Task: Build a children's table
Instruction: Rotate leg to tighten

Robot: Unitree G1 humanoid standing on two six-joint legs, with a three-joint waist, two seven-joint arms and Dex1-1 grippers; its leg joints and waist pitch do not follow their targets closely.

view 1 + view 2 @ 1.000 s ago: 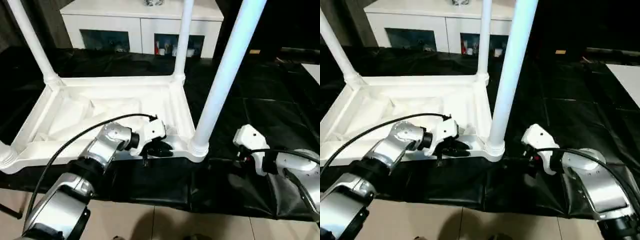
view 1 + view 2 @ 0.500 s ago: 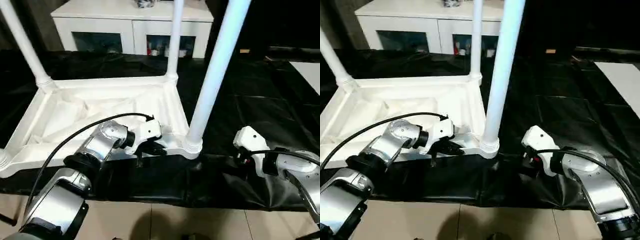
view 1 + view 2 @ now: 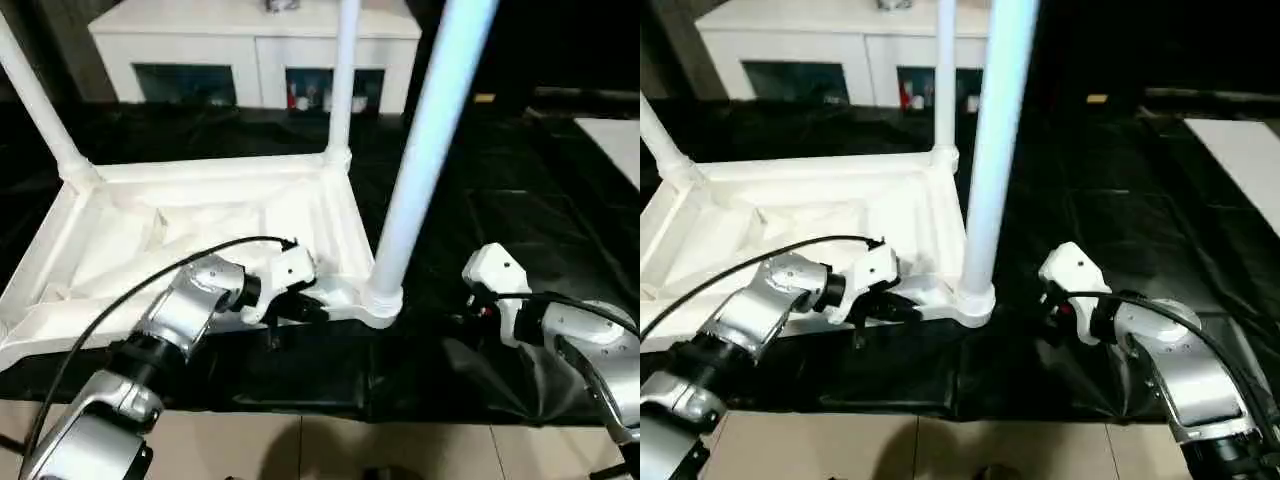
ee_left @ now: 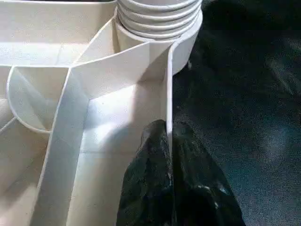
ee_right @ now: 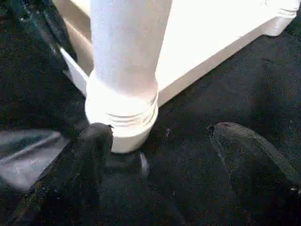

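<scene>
The white tabletop (image 3: 200, 170) lies upside down on the black sheet, ribbed underside up. Three white legs stand in its corner sockets: far left (image 3: 35, 100), far right (image 3: 343, 80) and near right (image 3: 420, 150). My left gripper (image 3: 300, 305) is shut on the near rim, close to the near right socket (image 4: 160, 23). One black finger (image 4: 146, 179) shows on the inner side of the thin wall and one on the outer side. My right gripper (image 5: 164, 136) stands open just to the right of the near right leg's ringed base (image 5: 122, 117), not touching it.
A white cabinet (image 3: 250, 40) with dark glass doors stands behind the table. The black sheet (image 3: 500, 180) covers the surface around the tabletop, with pale floor tiles (image 3: 300, 450) at the near edge. A white panel's corner (image 3: 615, 135) lies at the far right.
The head view has shifted a little. My left gripper stays shut on the rim and my right gripper keeps its place beside the near right leg.
</scene>
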